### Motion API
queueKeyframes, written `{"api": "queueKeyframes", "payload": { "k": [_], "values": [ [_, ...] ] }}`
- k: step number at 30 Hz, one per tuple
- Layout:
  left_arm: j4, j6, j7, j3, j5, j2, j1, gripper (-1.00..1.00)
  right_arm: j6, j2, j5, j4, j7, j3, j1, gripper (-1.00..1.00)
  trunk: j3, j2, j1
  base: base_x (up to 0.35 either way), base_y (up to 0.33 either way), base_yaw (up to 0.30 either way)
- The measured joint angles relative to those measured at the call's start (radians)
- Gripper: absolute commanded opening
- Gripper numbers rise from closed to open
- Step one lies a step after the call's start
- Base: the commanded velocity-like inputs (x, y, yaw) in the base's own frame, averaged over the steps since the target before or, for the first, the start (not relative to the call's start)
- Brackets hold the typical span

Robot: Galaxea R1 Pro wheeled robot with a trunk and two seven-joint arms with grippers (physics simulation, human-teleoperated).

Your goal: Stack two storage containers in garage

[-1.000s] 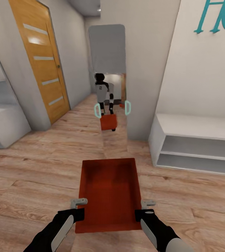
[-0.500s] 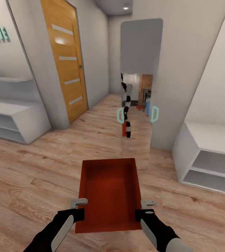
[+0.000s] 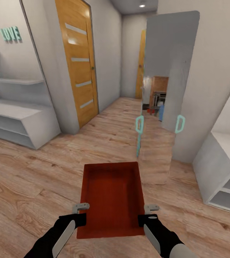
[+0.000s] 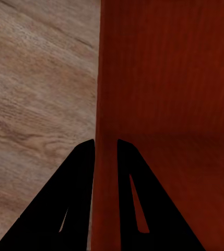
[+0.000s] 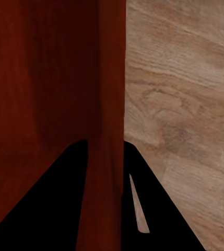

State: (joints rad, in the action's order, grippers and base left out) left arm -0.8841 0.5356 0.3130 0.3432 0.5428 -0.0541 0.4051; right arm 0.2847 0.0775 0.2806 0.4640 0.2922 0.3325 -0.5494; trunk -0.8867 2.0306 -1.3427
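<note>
One orange-red open-top storage container (image 3: 111, 195) hangs in front of me above light wood planks, carried between both arms. My left gripper (image 3: 82, 210) is shut on its left wall, and in the left wrist view the fingers (image 4: 80, 172) straddle that wall (image 4: 105, 104). My right gripper (image 3: 147, 210) is shut on the right wall, whose edge (image 5: 109, 78) runs between the fingers (image 5: 135, 178) in the right wrist view. The container is empty. The garage is out of view.
A wooden door (image 3: 77, 64) with pale slats stands at the left, with a white shelf unit (image 3: 18, 114) beside it. A tall mirror (image 3: 165, 89) stands in front of the wall ahead at the right, next to another white shelf (image 3: 222, 168). A corridor (image 3: 129, 104) runs on between door and mirror.
The whole view has swung left: door, mirror and shelves have shifted right in the picture and my reflection has left the mirror. The container stays held the same way in both grippers.
</note>
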Motion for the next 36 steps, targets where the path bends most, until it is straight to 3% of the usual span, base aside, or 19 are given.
{"api": "queueKeyframes", "payload": {
  "k": [15,28,36],
  "values": [
    [0.000,-0.001,0.000,0.001,-0.001,0.000,0.000,-1.00,-0.001,0.000,0.001,0.000,0.000,0.001,0.000,-1.00,0.000,0.000,0.000,0.324,0.196,0.242],
    [0.000,0.000,0.000,0.001,-0.001,0.000,0.000,-1.00,0.000,0.000,0.000,0.000,-0.001,0.000,0.000,-1.00,0.000,0.000,0.000,0.324,0.197,0.006],
    [0.000,0.000,0.000,0.000,-0.001,0.000,0.000,-1.00,0.000,0.000,0.000,0.000,0.000,0.000,0.000,-1.00,0.001,0.000,0.000,0.324,0.197,-0.170]
  ]
}}
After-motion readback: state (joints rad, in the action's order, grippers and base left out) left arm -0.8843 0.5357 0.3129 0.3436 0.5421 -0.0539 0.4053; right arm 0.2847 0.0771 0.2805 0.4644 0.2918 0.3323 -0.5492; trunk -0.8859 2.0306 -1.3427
